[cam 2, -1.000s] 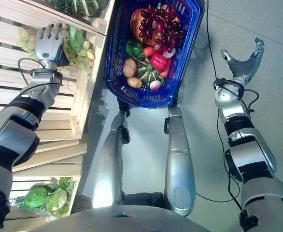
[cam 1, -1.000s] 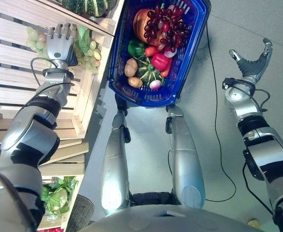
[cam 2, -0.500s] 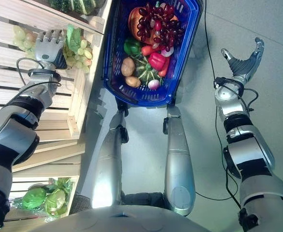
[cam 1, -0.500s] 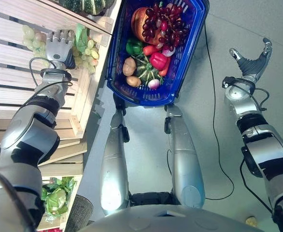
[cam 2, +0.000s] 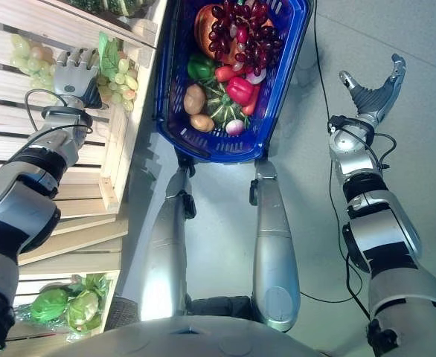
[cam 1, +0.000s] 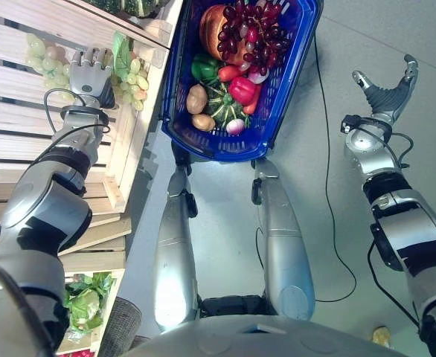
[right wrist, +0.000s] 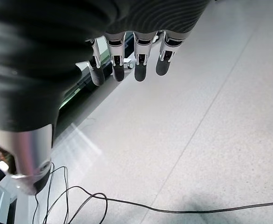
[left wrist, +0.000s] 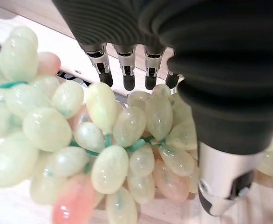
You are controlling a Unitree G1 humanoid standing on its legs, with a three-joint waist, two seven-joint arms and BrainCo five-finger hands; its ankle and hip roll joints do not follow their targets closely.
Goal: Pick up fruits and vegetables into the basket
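A bunch of pale green grapes (left wrist: 104, 154) lies on a slatted wooden shelf (cam 1: 24, 141) at the left. My left hand (cam 1: 90, 71) hovers right over the grapes (cam 1: 134, 76), open, its fingers (left wrist: 127, 70) straight above the bunch and its thumb (left wrist: 225, 186) beside it. The blue basket (cam 1: 281, 104) stands ahead in the middle, holding dark grapes (cam 1: 244, 33), an orange pumpkin, green and red peppers (cam 1: 242, 89), a potato (cam 1: 196, 97) and a striped squash. My right hand (cam 1: 385, 93) is held out at the right above the floor, open and holding nothing, with its fingers (right wrist: 136, 65) straight.
The wooden shelf unit has a raised front rail (cam 1: 129, 149) between the grapes and the basket. A dark green striped squash (cam 1: 132, 6) sits on the shelf's far part. Leafy cabbages (cam 1: 84, 305) lie in a lower crate. Grey floor (cam 1: 329, 171) stretches to the right.
The whole picture has shifted slightly, so the camera moved. My left hand stays over the green grapes and my right hand holds its pose.
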